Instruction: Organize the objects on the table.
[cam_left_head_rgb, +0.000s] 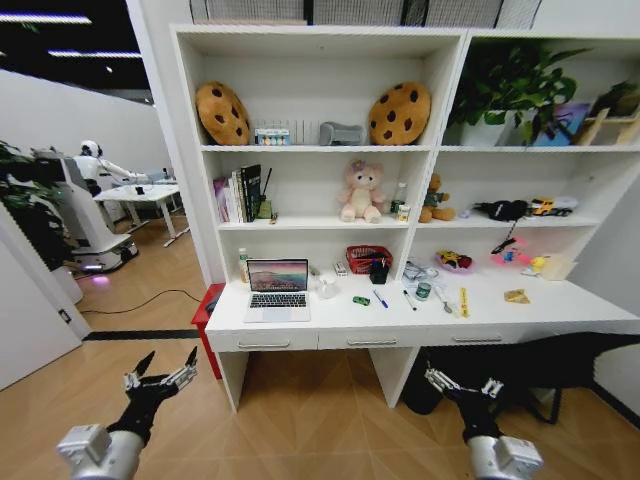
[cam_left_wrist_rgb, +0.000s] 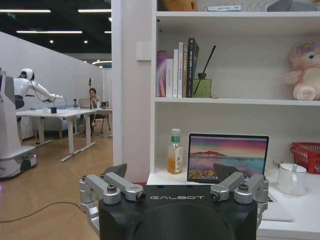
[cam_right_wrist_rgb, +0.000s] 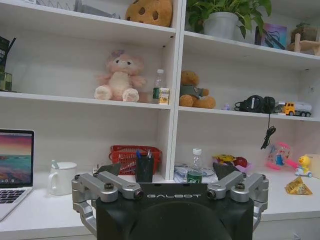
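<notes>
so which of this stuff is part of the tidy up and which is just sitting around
To tidy, on the desk:
laptop
green toy car
blue pen
jar
yellow strip
yellow packet

Just there:
cookie cushions
pink plush
books
plant
red basket

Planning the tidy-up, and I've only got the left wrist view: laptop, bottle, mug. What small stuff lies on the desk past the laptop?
Observer: A tiny green toy car lies just right of the laptop, with a blue pen beside it.
Operator: Anything further right?
Observer: A yellow strip, then a yellow packet nearest the right end.
Operator: And where's the right gripper?
Observer: The right gripper hangs open, higher than the desk top, in front of the desk, touching nothing.
</notes>
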